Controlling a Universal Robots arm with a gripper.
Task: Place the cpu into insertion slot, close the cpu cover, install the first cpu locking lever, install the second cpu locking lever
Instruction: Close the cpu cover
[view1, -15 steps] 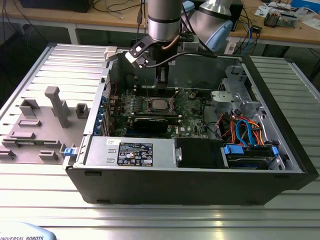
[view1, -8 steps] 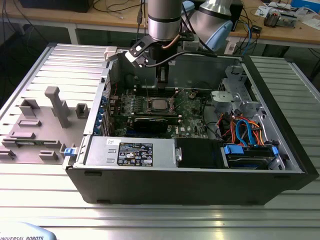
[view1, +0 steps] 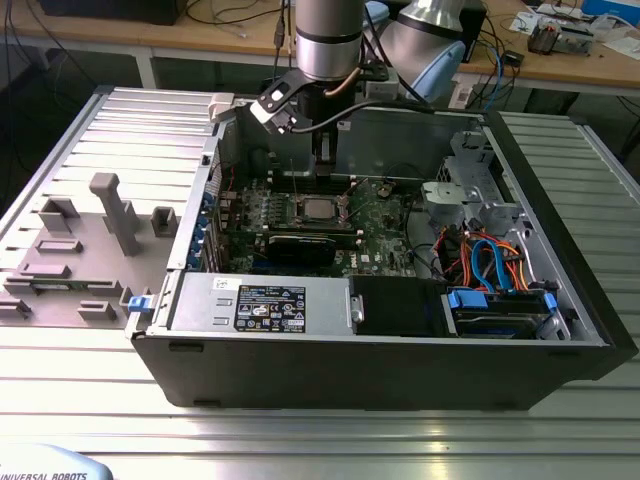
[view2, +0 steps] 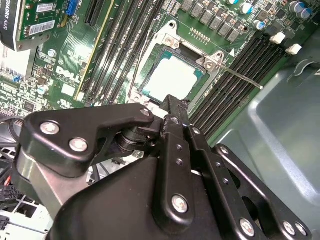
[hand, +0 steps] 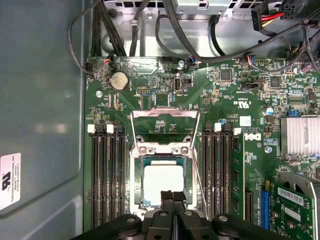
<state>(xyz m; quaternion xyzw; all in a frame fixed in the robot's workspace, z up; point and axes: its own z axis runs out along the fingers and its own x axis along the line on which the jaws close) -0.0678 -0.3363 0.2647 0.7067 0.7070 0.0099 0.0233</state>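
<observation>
Exterior view: black gripper (view1: 326, 172), fingers together, hangs at twelve o'clock of the flat silver-grey cpu (view1: 318, 208) seated in its silver-rimmed insertion slot (view1: 296, 210). In the first wrist view, the thin silver cpu cover (hand: 162, 116) stands raised, likely needing a downward push.

Gripper (hand: 172, 195) fingertips cover 1 edge of cpu (hand: 162, 180) and of insertion slot (hand: 162, 150) in first wrist view. In second wrist view, gripper body hides more of slot from me. In exterior view, slot too small; can't tell detail.
</observation>
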